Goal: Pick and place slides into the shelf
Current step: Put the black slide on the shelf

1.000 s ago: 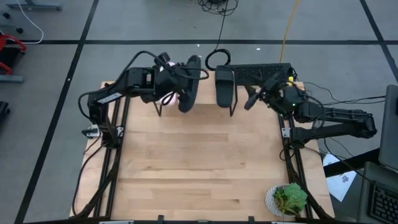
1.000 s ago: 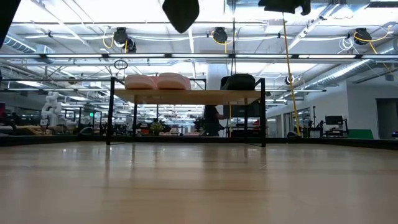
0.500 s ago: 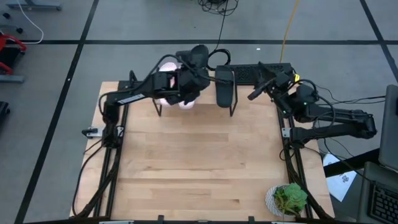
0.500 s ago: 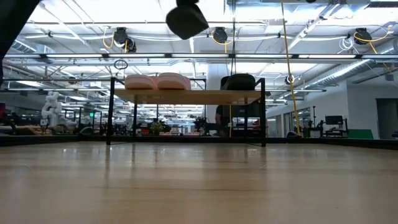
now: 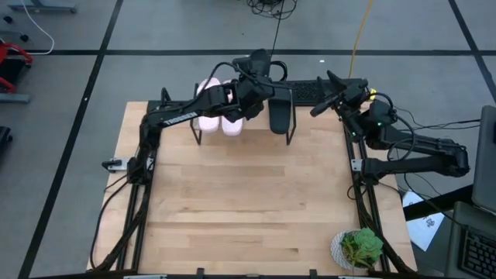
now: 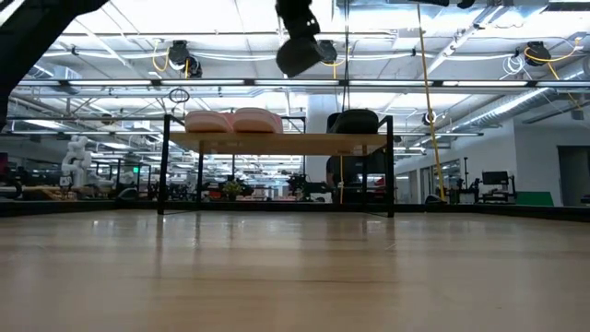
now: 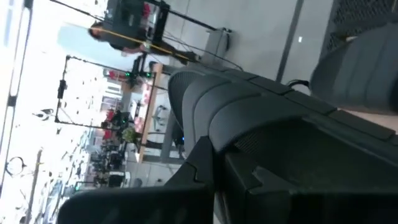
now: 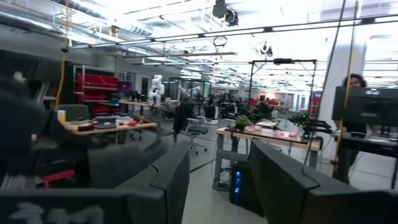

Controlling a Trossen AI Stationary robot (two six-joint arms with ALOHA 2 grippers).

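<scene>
Left gripper (image 5: 258, 66) jaws pinching black slide (image 5: 260, 60) above shelf (image 6: 277, 143); right gripper (image 5: 332, 91) jaws spread.

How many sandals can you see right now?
4. Two pink sandals lie side by side on the shelf, one black sandal lies there too, and another black sandal hangs above it in the left gripper.

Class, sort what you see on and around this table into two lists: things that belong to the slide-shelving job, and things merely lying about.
Belonging to the job:
pink slides on the shelf
black slide on the shelf
second black slide carried by the left gripper

Lying about:
potted plant
black keyboard
</scene>
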